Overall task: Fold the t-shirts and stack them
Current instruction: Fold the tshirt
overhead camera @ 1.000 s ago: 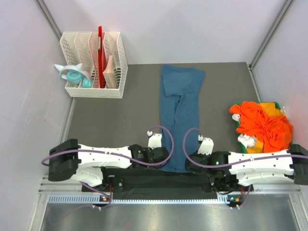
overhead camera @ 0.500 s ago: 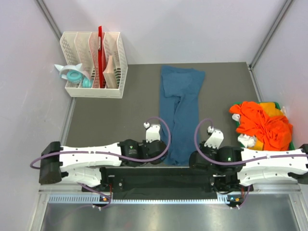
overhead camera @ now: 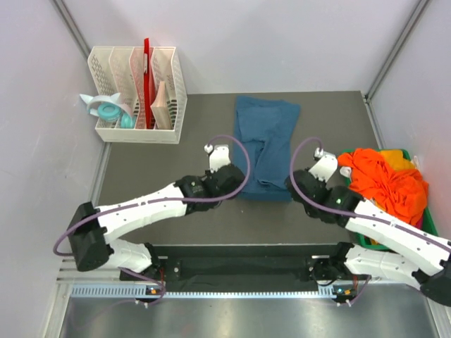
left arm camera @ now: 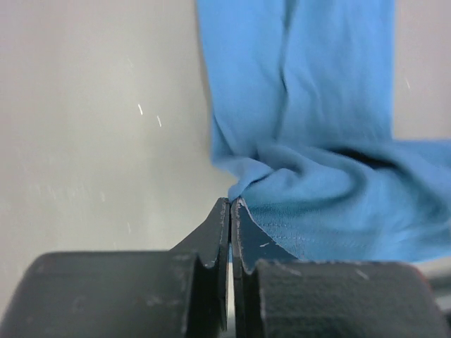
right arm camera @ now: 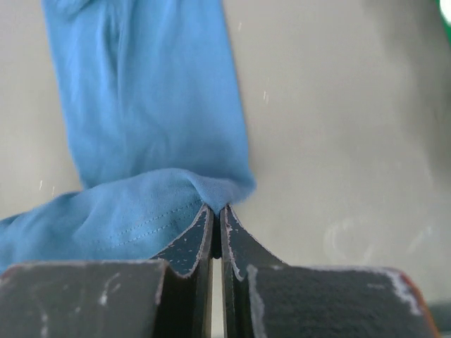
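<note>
The teal-blue t-shirt (overhead camera: 264,144) lies folded into a long strip on the grey mat, its near end lifted and carried over the rest. My left gripper (overhead camera: 236,184) is shut on the near-left hem corner of the teal shirt (left arm camera: 310,211). My right gripper (overhead camera: 292,186) is shut on the near-right hem corner (right arm camera: 141,211). A heap of orange t-shirts (overhead camera: 384,179) with yellow and white bits lies at the right, beside my right arm.
A green bin (overhead camera: 407,153) holds the orange heap at the right edge. A white slotted organizer (overhead camera: 137,95) with a red item stands at the back left, white-and-teal cat-ear headphones at its left front. The dark mat (overhead camera: 162,169) is bordered by white walls.
Both grippers have moved away from the near edge toward the back, carrying the shirt's near hem up and over the strip, so the visible shirt is now shorter.
</note>
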